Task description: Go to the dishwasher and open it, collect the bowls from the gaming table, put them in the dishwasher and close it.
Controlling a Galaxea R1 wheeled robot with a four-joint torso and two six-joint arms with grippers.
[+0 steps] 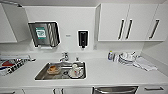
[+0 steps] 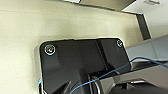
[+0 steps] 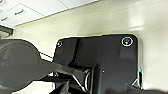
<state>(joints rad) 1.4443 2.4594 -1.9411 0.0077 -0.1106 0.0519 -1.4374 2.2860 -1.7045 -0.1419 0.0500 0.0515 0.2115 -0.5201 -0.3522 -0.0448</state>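
The dishwasher (image 1: 115, 89) is at the lower edge of the head view, under the white counter (image 1: 112, 73) and right of the sink. Just the top strip of its steel front with the curved bar handle shows, and it looks closed. The gaming table and the bowls are out of view. Both wrist views look down past the robot's dark plate onto beige floor (image 2: 25, 30); the right wrist view also takes in white drawer fronts (image 3: 25, 10).
A steel sink (image 1: 40, 75) holds an orange dish (image 1: 53, 69) and white crockery (image 1: 75, 71) below a faucet (image 1: 65, 57). On the wall are a paper dispenser (image 1: 44, 33) and a soap dispenser (image 1: 83, 38). Stacked dishes (image 1: 126, 58), a bottle (image 1: 110, 55) and a cloth (image 1: 145, 63) lie on the right.
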